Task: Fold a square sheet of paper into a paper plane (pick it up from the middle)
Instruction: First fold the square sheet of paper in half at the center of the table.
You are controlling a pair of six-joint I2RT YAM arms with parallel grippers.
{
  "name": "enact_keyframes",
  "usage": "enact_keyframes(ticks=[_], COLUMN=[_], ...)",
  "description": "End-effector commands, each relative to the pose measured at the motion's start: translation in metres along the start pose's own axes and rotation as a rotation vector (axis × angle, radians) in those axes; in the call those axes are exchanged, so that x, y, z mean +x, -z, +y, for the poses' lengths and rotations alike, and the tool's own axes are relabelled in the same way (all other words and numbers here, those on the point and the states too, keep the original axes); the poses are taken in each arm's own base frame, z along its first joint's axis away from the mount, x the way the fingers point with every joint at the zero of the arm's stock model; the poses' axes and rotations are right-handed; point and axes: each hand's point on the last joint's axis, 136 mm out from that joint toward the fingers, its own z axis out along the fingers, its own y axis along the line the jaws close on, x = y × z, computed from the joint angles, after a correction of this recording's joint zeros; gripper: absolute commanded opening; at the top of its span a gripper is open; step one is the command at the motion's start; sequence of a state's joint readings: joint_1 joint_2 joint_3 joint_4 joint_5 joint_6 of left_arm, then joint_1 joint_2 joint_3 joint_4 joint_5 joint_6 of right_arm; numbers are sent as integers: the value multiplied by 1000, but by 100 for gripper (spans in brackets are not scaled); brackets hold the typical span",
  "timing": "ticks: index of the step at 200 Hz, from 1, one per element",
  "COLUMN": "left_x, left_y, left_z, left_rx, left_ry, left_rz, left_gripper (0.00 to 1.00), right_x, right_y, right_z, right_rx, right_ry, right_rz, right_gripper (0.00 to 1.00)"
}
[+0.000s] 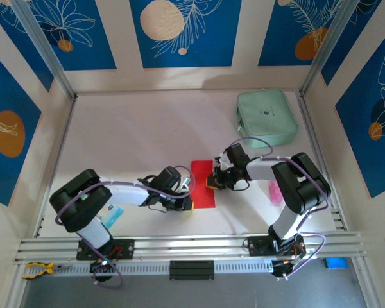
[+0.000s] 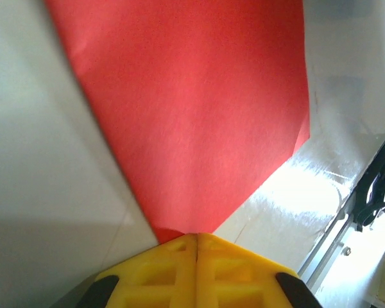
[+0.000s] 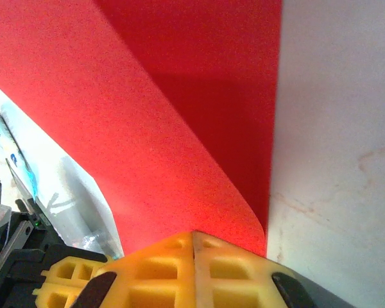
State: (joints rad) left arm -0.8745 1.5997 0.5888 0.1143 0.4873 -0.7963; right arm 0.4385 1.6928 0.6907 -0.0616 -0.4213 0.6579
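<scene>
Top external view shows both arms bent inward toward the middle of the tabletop [image 1: 135,135]. The left arm runs low from its base at the near left out to the right. This puts the left gripper [image 1: 185,205] at the near left corner of the square sheet of paper [image 1: 202,176]. The right arm rises from its base at the near right, folds at the elbow and reaches back to the left. Its right gripper [image 1: 213,182] sits on the sheet's right edge, about halfway along.

The sheet lies at the centre of the tabletop between the two grippers. From above it reads as a narrow red strip whose long axis runs from the near side to the far side.

In the left wrist view the yellow pads of the left gripper [image 2: 197,239] are pressed together, with a corner of the sheet [image 2: 199,115] pinched in their seam. The paper fans out away from them. In the right wrist view the right gripper [image 3: 194,236] is likewise clamped on the paper [image 3: 115,128]. The gripped edge is lifted and curls over the flat part beneath.

Bare tabletop lies open beyond the sheet and to its left. A mint-green pouch [image 1: 266,117] lies well apart at the far right. A blue-and-white packet [image 1: 112,215] lies beside the left arm near its base. A metal rail [image 1: 192,244] closes the near edge.
</scene>
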Motion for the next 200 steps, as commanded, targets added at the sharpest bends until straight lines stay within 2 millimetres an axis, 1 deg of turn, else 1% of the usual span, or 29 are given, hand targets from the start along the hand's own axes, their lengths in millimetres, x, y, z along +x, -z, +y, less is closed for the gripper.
enact_keyframes(ticks=[1,15,26,37,51,58,75,88,102,125,143,177,200], left_x=[48,47,42,32,16,7,-17,-35,-53,-78,-92,-107,-113], left_y=[4,9,16,26,43,52,68,73,72,63,56,45,38], left_z=[34,28,17,3,-15,-20,-28,-28,-29,-31,-31,-16,-11], left_rx=[-118,-102,-77,-61,-46,-50,-37,-13,24,65,70,67,88], left_ry=[63,58,35,3,-41,-58,-60,-40,-15,0,-2,28,44], left_rz=[136,125,104,62,-8,-42,-112,-139,-146,-149,-153,-152,-154], left_gripper=[0,0,0,0,0,0,0,0,0,0,0,0,0], right_x=[15,15,14,13,10,9,7,5,3,1,0,0,0], right_y=[-5,-5,-5,-4,-4,-5,-8,-10,-12,-12,-13,-14,-14], right_z=[-48,-46,-44,-40,-35,-29,-21,-16,-13,-11,-11,-12,-12], right_rx=[177,171,167,162,151,132,113,114,122,123,122,123,122], right_ry=[-96,-90,-85,-77,-59,-37,-17,0,5,6,4,-3,-6], right_rz=[42,50,52,63,70,79,100,119,131,138,142,147,151], right_gripper=[0,0,0,0,0,0,0,0,0,0,0,0,0])
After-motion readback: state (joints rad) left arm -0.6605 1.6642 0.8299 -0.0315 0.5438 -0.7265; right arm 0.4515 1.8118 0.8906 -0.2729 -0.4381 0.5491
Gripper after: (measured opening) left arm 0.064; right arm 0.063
